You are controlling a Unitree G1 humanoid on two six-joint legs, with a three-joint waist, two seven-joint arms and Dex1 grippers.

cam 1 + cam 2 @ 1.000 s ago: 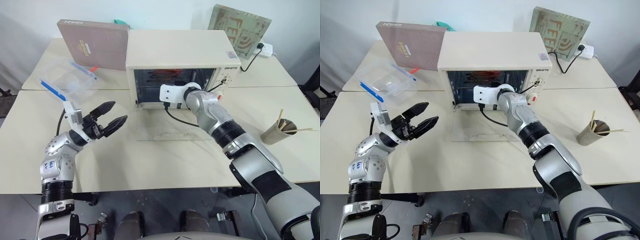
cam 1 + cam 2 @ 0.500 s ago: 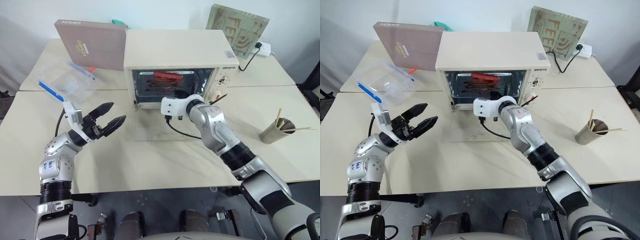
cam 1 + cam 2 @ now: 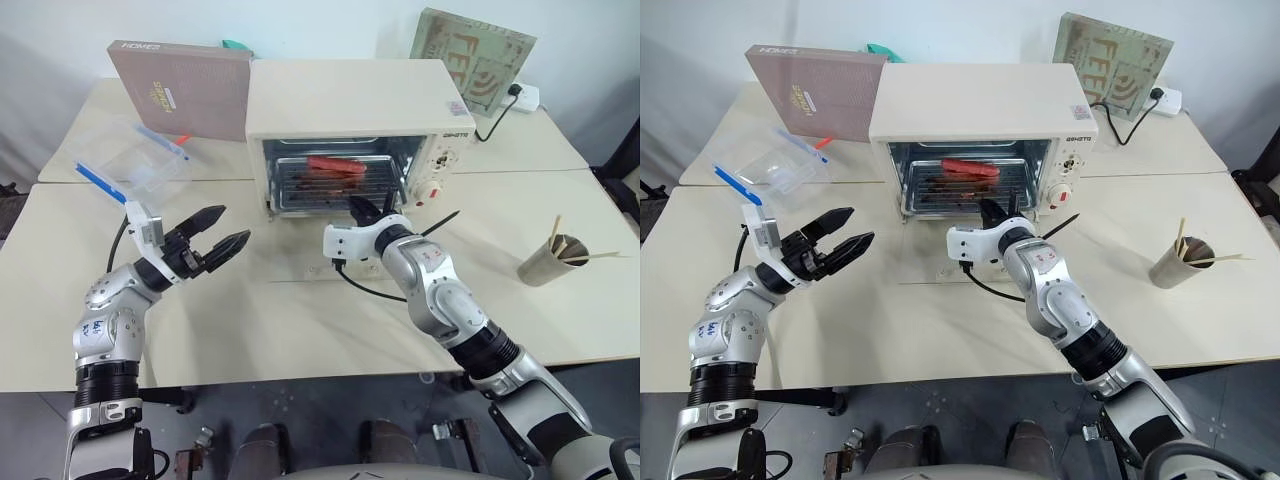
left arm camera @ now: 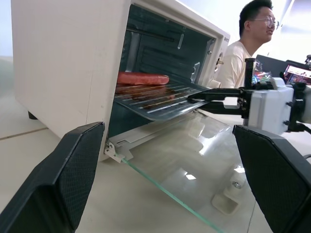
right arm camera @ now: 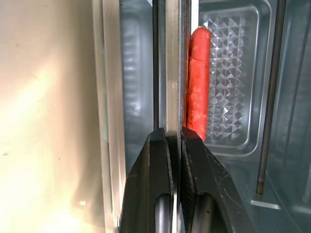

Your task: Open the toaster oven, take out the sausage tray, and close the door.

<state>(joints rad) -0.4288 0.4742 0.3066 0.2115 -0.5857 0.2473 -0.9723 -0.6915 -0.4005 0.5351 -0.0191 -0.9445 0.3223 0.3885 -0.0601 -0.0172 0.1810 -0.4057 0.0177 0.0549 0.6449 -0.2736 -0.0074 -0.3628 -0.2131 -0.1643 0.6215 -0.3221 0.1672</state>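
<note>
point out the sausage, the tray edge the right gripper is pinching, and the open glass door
sausage (image 3: 334,163), left eye view, middle of its red length.
sausage tray (image 4: 160,103), left wrist view, ribbed front part.
door (image 4: 194,155), left wrist view, middle of the lowered glass pane.
right gripper (image 5: 175,138), right wrist view, fingertips pinching the tray's rim.

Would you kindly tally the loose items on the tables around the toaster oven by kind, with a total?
Books or boards leaning upright: 2 (brown book, green board)
Clear plastic boxes: 1 (blue-rimmed box)
Paper cups with sticks: 1 (cup)
Total: 4
</note>
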